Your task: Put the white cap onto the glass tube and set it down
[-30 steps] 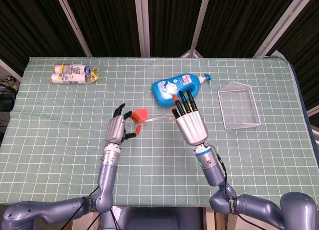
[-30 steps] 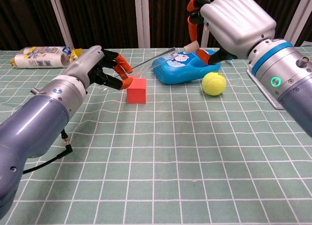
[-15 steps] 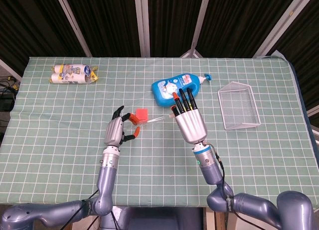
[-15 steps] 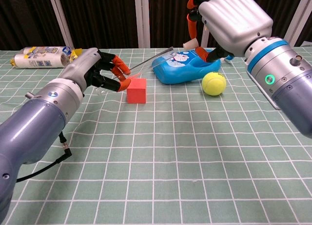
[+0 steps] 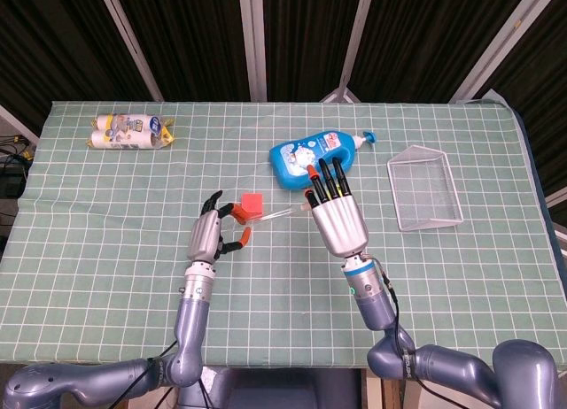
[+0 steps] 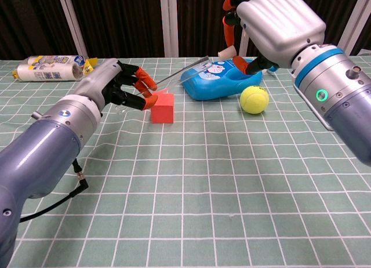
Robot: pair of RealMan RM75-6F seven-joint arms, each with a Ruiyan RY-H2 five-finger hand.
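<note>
My left hand pinches one end of the thin glass tube between its orange fingertips, well above the table. The tube slants up and to the right toward my right hand. That hand is raised higher and pinches the small white cap between thumb and a finger. A small gap separates the cap from the tube's free end in the chest view. In the head view the right hand hides most of the cap.
A red cube sits under the tube. Behind it lies a blue detergent bottle with a tennis ball beside it. A wire basket stands at the right, a labelled packet at the far left.
My left hand and the tube have shifted slightly toward me. The right hand with the cap has barely moved.
</note>
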